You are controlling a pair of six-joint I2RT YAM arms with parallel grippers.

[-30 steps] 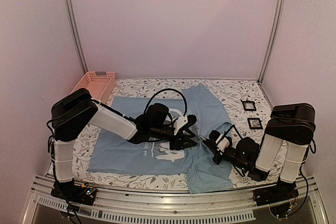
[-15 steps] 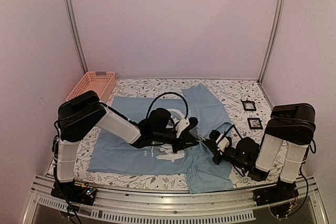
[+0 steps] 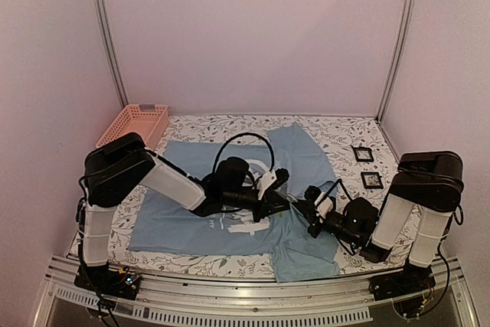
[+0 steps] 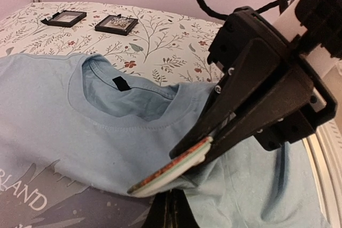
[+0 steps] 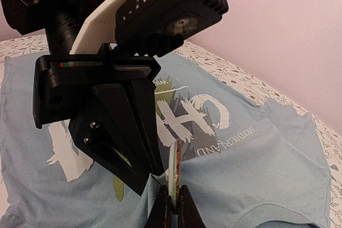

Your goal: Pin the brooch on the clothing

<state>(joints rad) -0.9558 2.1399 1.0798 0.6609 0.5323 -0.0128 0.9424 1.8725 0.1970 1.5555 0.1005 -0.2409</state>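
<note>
The clothing (image 3: 180, 220), a light blue T-shirt with a white print, lies flat on the flowered table cover. Mid-table my two grippers meet tip to tip over its upper part. My right gripper (image 5: 173, 191) is shut on the brooch (image 5: 175, 165), a thin disc seen edge-on with an orange-red face; the left wrist view shows the brooch (image 4: 165, 174) slanting just above the cloth. My left gripper (image 4: 172, 204) is shut on a small raised fold of the clothing (image 4: 64, 116) right under the brooch. In the right wrist view, my left gripper (image 5: 147, 181) stands immediately left of the brooch.
A pink basket (image 3: 138, 124) sits at the table's back left corner. Two small black square frames (image 3: 362, 153) (image 3: 372, 180) lie on the cover right of the shirt. Both arms stretch inward across the shirt. Metal posts and pink walls enclose the table.
My left gripper has closed from partly open onto the shirt fabric. My right gripper has edged slightly left, bringing the brooch up against the left fingertips.
</note>
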